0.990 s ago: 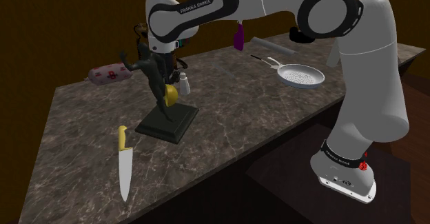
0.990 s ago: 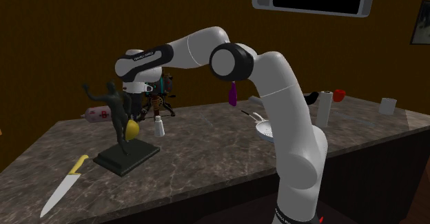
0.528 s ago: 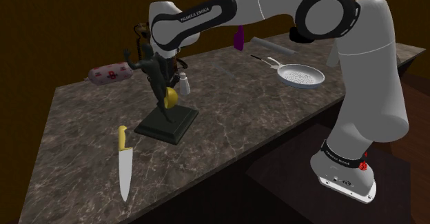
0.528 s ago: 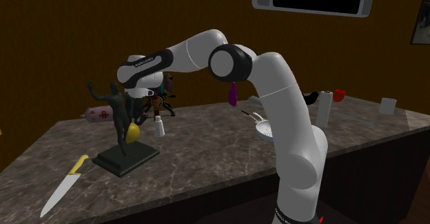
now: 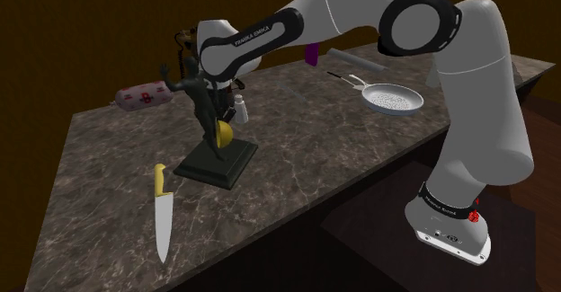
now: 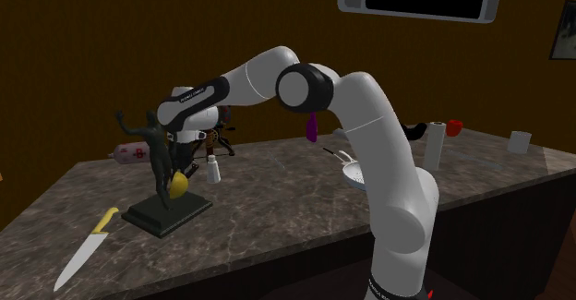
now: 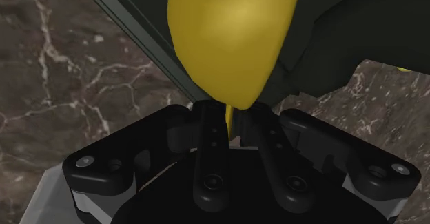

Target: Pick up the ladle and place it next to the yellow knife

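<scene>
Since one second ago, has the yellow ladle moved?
Yes. In the shoulder view the ladle has come down, closer to the statue's dark base.

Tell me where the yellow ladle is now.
In the shoulder view, the yellow ladle hangs from the gripper, above the dark statue's square base.

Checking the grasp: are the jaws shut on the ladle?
Jaws shut on the ladle: in the wrist view the black fingers clasp its thin yellow handle between them.
</scene>
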